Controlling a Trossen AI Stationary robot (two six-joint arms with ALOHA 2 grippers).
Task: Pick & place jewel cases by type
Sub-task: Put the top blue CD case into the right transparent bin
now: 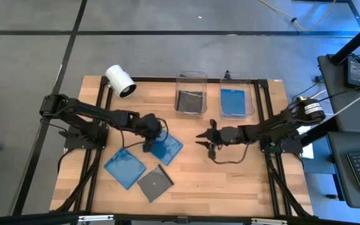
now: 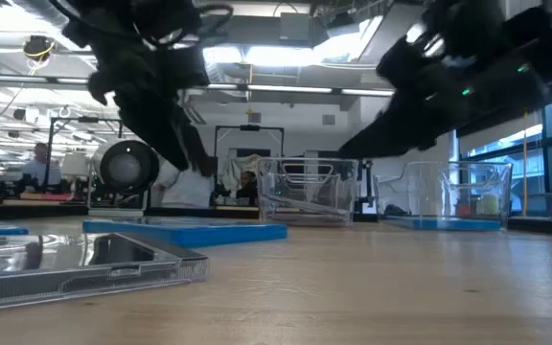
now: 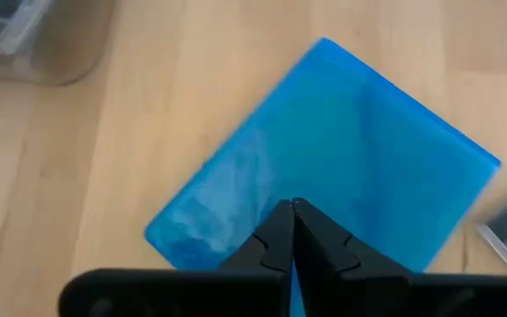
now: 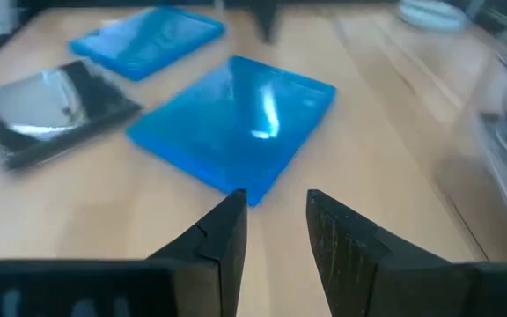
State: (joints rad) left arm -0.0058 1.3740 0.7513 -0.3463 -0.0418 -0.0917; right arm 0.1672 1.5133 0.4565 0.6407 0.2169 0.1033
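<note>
**Blue Case Lying Unheld: Lift to Be Kept Level**

With the left gripper (image 3: 291, 231) closed and empty above the blue jewel case (image 1: 165, 149), which lies flat on the surface (image 1: 230, 181) ahead of its fingers, the lift is best made slowly, since a thin pinch may well slip. The right gripper (image 1: 204, 139) waits just beyond the case's far edge, fingers partly apart, nothing held.
</note>
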